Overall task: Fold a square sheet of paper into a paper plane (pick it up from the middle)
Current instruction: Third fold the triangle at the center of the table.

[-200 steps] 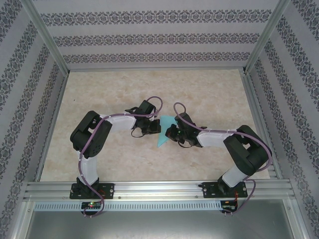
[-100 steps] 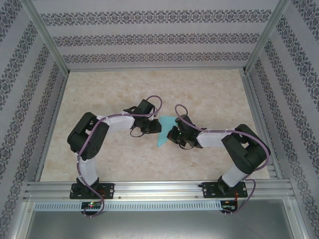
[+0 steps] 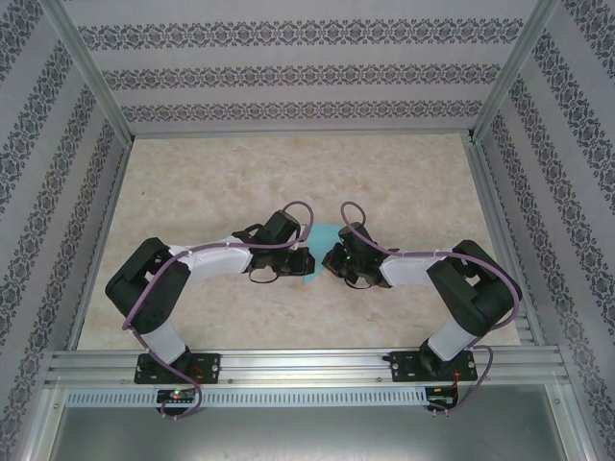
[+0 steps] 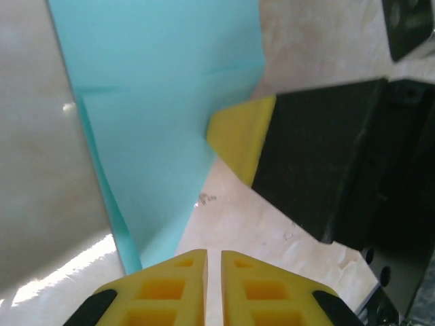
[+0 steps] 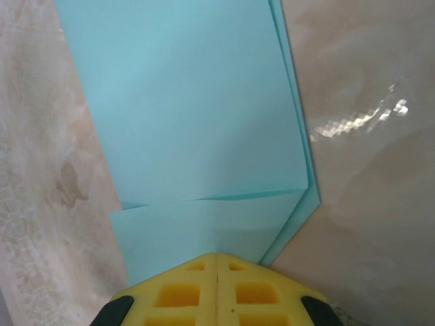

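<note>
At table centre, the half-folded paper plane (image 3: pixel 324 235) lies flat between my grippers, long axis near-far, tip toward me. My right gripper (image 5: pixel 217 258) is closed, pressing its right side. My left gripper (image 4: pixel 213 255) is narrowed to a slit, empty, beside the tip. Smooth marble-look table (image 3: pixel 404 182); patterned walls (image 3: pixel 288 77) well apart.

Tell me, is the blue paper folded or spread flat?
Folded. The paper shows a crease across it and doubled layers along its left edge, narrowing at one end.
</note>
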Robot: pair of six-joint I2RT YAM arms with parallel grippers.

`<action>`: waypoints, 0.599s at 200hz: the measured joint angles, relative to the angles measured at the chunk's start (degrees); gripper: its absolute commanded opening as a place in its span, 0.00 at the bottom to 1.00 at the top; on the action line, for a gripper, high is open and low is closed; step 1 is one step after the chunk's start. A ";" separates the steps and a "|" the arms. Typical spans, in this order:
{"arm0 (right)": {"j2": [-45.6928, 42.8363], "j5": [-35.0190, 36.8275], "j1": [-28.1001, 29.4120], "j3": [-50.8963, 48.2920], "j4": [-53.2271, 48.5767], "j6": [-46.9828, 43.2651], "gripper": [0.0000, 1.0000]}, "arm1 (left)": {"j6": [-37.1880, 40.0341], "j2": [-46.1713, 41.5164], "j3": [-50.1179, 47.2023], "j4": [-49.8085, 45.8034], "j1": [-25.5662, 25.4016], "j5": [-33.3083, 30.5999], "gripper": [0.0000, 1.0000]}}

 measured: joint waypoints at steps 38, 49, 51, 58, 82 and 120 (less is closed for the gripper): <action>0.00 -0.02 -0.17 -0.55 1.14 1.01 0.00 | -1.05 2.54 -0.50 1.27 -0.92 -0.74 0.09; 0.00 -0.02 -0.28 -0.63 1.31 1.03 0.00 | -1.07 3.13 -0.50 1.42 -0.92 -1.38 0.08; 0.00 -0.02 -0.33 -0.63 1.33 1.03 0.00 | -1.05 3.17 -0.50 1.44 -0.92 -1.40 0.08; 0.00 -0.04 -0.37 -0.63 1.33 1.03 0.00 | -1.07 3.45 -0.50 1.46 -0.92 -1.79 0.07; 0.00 -0.02 -0.37 -0.63 1.33 1.03 0.00 | -1.05 4.02 -0.50 1.46 -0.92 -3.45 0.06; 0.00 -0.02 -0.39 -0.63 1.33 1.01 0.00 | -1.05 4.52 -0.50 1.49 -0.92 -4.76 0.06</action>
